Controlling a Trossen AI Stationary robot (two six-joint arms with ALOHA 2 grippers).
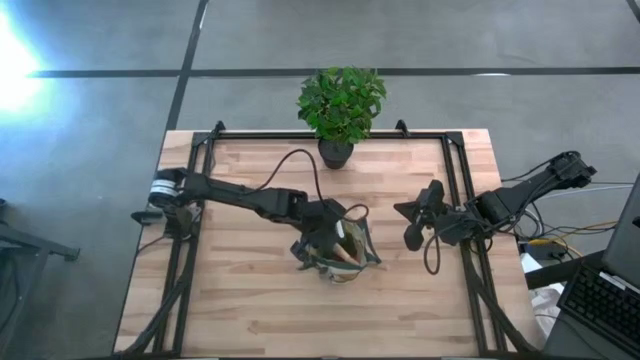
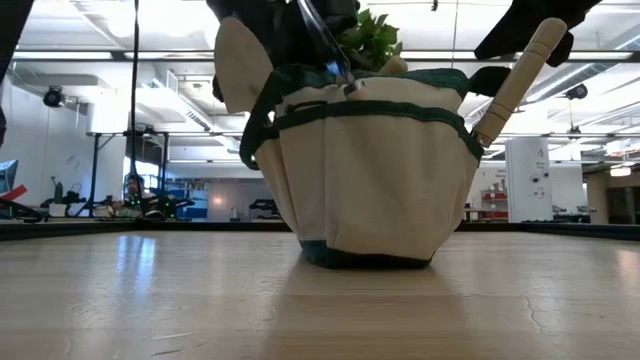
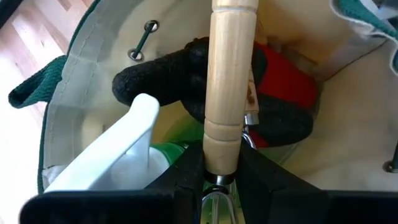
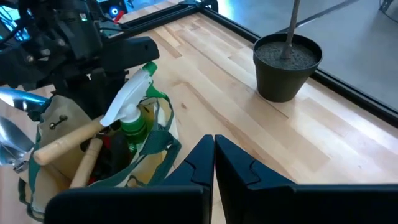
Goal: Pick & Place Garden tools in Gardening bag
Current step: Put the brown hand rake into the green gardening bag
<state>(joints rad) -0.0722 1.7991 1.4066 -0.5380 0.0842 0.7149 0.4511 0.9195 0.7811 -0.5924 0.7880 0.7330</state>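
Note:
The khaki gardening bag [image 1: 335, 262] stands on its base at the table's middle; it also shows in the low view [image 2: 370, 170]. Inside it are a green spray bottle with a white trigger [image 3: 124, 155] and a red-and-black glove [image 3: 280, 87]. A wooden handle [image 2: 520, 75] sticks up out of the bag's side. My left gripper [image 1: 325, 235] is over the bag's mouth, shut on a wooden-handled tool [image 3: 227, 81]. My right gripper [image 1: 412, 225] is shut and empty, to the right of the bag. My left gripper pinches the wooden-handled tool between its two fingers at the handle's end next to the metal neck [image 3: 219, 168]. The fingers point down into the bag and lie along the tool. The handle reaches down into the bag's mouth, over the red-and-black glove; whether it rests there, I cannot tell.
A leafy potted plant in a dark pot [image 1: 336, 152] stands at the table's far middle; it also shows in the right wrist view [image 4: 287, 65]. Black frame rails [image 1: 455, 180] run along the table's sides. Bare wood lies near the front edge [image 1: 300, 320].

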